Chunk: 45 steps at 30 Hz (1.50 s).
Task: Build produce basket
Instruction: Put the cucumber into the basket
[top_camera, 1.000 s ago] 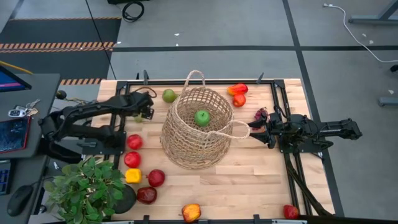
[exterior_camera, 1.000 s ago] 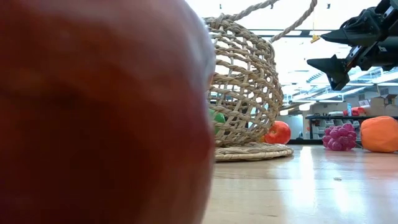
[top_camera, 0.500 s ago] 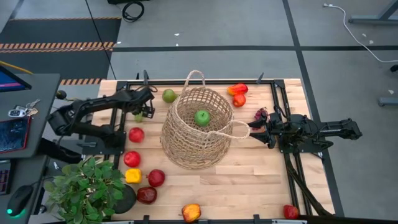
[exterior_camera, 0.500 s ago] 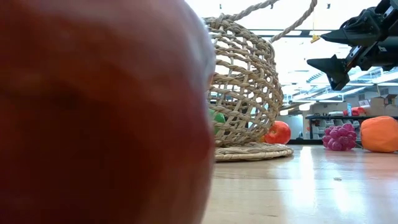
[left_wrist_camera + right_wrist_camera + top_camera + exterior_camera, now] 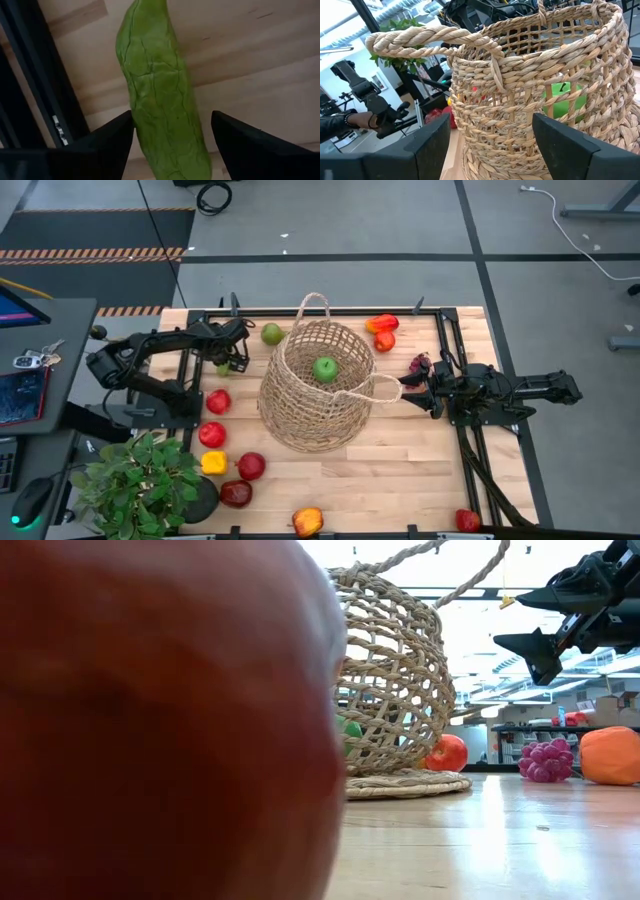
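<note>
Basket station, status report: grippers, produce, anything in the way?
Left gripper open, straddling a green vegetable on the table. Right gripper open at the basket handle. One green apple inside. Nothing blocking.

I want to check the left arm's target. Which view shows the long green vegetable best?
The left wrist view: the green vegetable fills it, lying on the table between the left gripper's open fingers. The high view gives a speck; the others miss it.

Your worktop (image 5: 400, 460) is pale wood planks inside a dark frame. On it sits the wicker basket (image 5: 318, 390), near the middle. Around it lie loose produce: a green fruit (image 5: 272, 334) at the far side, red pieces (image 5: 219, 401) to the left, grapes (image 5: 420, 364) to the right, and a potted plant (image 5: 145, 485) at the near left corner.
</note>
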### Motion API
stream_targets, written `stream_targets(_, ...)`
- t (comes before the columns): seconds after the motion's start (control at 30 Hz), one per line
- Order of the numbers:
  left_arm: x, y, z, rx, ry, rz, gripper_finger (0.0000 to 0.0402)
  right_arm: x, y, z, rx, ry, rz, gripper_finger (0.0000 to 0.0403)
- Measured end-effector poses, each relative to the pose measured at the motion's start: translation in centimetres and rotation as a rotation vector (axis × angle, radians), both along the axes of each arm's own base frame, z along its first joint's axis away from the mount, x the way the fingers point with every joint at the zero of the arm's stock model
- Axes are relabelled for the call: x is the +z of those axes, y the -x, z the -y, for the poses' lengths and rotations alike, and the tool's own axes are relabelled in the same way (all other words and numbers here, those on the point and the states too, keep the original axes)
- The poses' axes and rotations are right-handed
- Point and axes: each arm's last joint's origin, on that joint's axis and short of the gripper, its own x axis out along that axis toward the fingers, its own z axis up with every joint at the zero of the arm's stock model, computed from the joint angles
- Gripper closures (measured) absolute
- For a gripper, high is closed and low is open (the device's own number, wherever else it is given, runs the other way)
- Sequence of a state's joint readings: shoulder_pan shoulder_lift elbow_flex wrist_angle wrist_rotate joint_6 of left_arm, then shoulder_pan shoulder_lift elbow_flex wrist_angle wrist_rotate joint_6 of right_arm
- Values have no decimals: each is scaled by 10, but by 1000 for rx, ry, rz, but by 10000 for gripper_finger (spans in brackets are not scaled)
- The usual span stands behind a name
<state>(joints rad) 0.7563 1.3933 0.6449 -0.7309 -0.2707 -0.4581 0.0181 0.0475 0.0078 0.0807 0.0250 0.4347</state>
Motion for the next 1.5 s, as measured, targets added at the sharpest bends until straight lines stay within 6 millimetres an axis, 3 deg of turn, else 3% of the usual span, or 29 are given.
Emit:
stream_targets(0.37,0,0,0,-34,8,-13,243,0,0,0,0,0,0,118)
stream_targets(0.6,11,-1,-1,-56,0,-8,247,0,0,0,0,0,0,118)
stream_targets(0.9,62,-1,0,-76,-148,138,246,0,0,0,0,0,0,118)
stream_targets(1.13,113,4,11,-125,-307,397,243,0,0,0,0,0,0,118)
stream_targets(1.33,156,2,29,-365,-487,703,243,0,0,0,0,0,0,118)
stream_targets(1.5,177,-3,46,-591,-608,837,242,0,0,0,0,0,0,118)
